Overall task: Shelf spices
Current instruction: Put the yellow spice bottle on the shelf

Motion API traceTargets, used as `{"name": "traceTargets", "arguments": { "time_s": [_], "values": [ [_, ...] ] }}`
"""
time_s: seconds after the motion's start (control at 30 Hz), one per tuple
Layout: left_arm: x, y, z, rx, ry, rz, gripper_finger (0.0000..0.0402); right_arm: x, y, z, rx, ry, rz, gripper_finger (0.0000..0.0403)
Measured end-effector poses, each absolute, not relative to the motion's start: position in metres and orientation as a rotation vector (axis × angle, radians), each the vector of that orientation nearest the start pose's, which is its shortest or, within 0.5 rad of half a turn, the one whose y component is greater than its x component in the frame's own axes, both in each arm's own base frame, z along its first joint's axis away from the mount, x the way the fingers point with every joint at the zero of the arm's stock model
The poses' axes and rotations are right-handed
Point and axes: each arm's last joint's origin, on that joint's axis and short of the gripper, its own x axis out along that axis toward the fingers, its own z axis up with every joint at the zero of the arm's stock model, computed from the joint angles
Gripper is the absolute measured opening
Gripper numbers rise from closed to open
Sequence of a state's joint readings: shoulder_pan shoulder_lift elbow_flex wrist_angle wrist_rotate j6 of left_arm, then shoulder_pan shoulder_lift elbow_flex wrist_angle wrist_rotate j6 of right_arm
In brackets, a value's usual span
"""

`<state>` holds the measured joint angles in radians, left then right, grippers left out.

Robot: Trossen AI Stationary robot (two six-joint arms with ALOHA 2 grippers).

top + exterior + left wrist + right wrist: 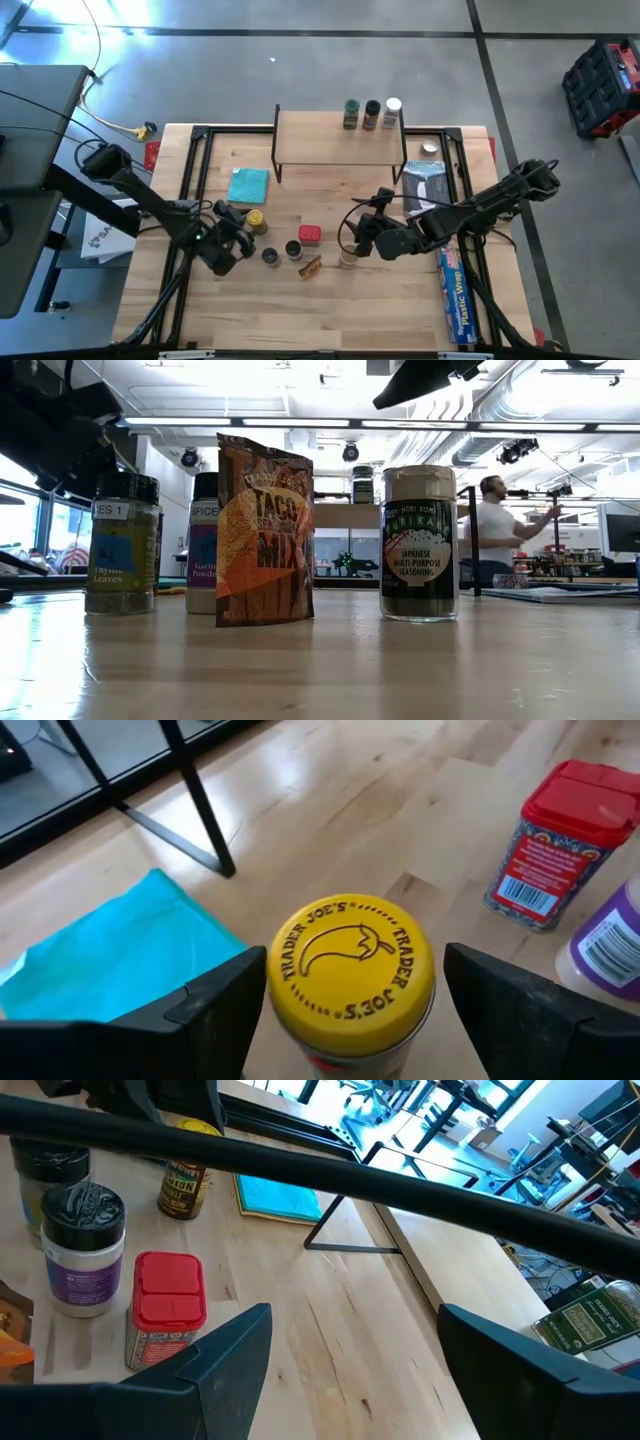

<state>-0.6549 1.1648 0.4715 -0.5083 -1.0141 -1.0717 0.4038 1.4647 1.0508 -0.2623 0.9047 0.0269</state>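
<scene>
Yellow-lid jar [350, 975] sitting between my left gripper [350, 1010] fingers, spread, not yet touching; jar standing on table beside cloth [110, 950]. Am centring, closing around lid. Right gripper [345, 1350] spread, hovering near red box [168, 1312]. Shelf [338, 140] holding three jars.

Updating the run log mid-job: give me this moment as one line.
left pincer: open around yellow-lidded round jar | right pincer: open, empty | light-wood shelf: three jars | red box: on table

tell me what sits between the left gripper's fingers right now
The yellow-lidded jar stands between the open left gripper's fingers, gaps on both sides; the left wrist view shows it.
</scene>
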Motion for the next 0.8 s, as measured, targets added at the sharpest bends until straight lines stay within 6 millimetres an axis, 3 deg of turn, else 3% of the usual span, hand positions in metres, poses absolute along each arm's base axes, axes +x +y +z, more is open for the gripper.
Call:
{"name": "traceTargets", "arguments": {
  "time_s": [0.47, 0.6, 0.8],
  "values": [
    [0.152, -0.082, 0.169, -0.111, 0.568, 0.599, 0.0220, 0.292, 0.100, 0.269, -0.387, 0.534, -0.489, 0.0279],
    [0.165, -0.083, 0.195, -0.100, 0.577, 0.532, 0.0220, 0.292, 0.100, 0.269, -0.389, 0.534, -0.489, 0.0279],
    [0.193, -0.075, 0.259, -0.017, 0.547, 0.440, 0.0220, 0.291, 0.100, 0.269, -0.391, 0.535, -0.491, 0.0279]
  ]
}}
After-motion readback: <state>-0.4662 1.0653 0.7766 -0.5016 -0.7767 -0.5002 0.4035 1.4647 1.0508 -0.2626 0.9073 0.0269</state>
